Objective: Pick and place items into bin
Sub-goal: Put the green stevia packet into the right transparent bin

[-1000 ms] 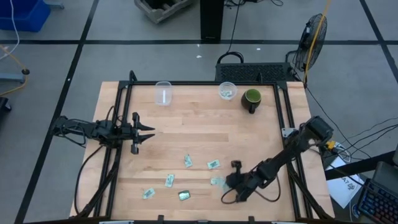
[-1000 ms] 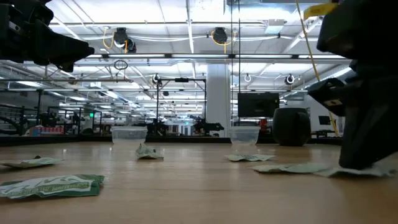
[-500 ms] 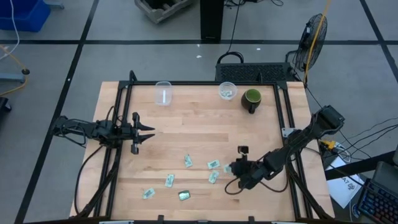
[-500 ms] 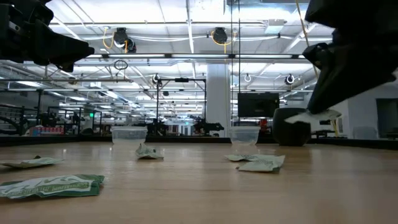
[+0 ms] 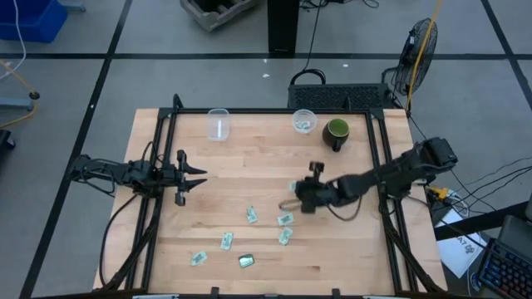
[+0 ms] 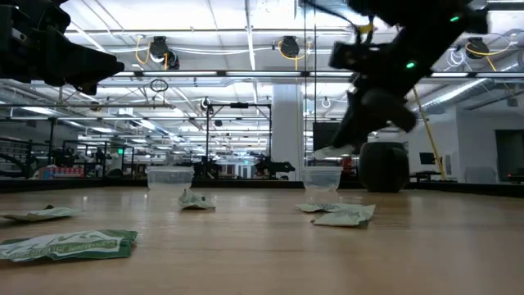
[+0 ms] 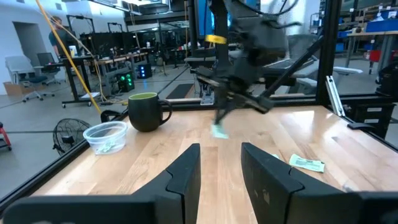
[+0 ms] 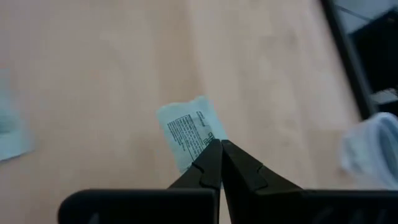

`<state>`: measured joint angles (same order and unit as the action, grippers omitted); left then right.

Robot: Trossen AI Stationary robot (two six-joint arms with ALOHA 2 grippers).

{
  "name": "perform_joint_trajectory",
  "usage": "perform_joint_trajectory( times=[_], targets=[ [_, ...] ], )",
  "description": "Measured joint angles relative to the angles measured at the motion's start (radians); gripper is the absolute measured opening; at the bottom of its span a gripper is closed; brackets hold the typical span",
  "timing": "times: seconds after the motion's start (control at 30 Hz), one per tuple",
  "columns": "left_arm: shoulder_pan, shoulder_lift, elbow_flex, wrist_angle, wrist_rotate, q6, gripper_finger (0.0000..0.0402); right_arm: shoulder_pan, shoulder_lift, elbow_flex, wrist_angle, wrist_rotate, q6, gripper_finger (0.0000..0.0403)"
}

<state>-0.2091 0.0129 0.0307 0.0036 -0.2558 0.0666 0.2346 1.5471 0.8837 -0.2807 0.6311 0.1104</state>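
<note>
My right gripper [image 5: 298, 193] hovers over the middle of the table, shut on a pale mint packet [image 8: 186, 127] that also shows in the low view [image 6: 332, 152]. Several more pale packets lie flat on the near half of the table [image 5: 251, 215] [image 5: 285, 219] [image 5: 226, 242], along with one darker green packet [image 5: 246, 261]. A small clear tub [image 5: 303, 121] with packets inside stands at the far edge. My left gripper [image 5: 189, 176] waits open above the table's left side. My right gripper pinches the pale packet between its two fingertips [image 8: 211, 163], at one edge near a corner [image 8: 208, 142]. The fingers slant down onto it. The packet is lifted clear of the table and sticks out tilted beyond the fingertips.
A second clear tub [image 5: 218, 124] and a dark green mug [image 5: 336, 133] stand along the far edge, on either side of the filled tub. Black frame rails [image 5: 156, 166] run along the table's sides. Bare wood lies between the packets and the far containers.
My right gripper, shut on the packet, has risen from the near-right part of the table. It has carried the packet clear toward the far edge and a little left. One neighbouring packet shifted slightly as it left.
</note>
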Motion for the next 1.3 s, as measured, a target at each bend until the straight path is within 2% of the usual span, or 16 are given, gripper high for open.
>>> perform_joint_trajectory(
  times=[0.3, 0.67, 0.9, 1.17, 1.3],
  targets=[
    [0.0, 0.0, 0.0, 0.0, 0.0, 0.0, 0.0122, -0.295, -0.006, 0.002, 0.137, -0.003, -0.175, 0.0],
    [0.0, 0.0, 0.0, 0.0, 0.0, 0.0, 0.0122, -0.58, -0.006, 0.002, 0.313, -0.007, -0.316, 0.0],
    [0.0, 0.0, 0.0, 0.0, 0.0, 0.0, 0.0122, -0.738, -0.006, 0.002, 0.323, -0.176, -0.268, 0.0],
    [0.0, 0.0, 0.0, 0.0, 0.0, 0.0, 0.0122, -0.811, -0.006, 0.002, 0.381, -0.342, -0.253, 0.0],
    [0.0, 0.0, 0.0, 0.0, 0.0, 0.0, 0.0122, -0.826, -0.006, 0.002, 0.382, -0.348, -0.225, 0.0]
  ],
)
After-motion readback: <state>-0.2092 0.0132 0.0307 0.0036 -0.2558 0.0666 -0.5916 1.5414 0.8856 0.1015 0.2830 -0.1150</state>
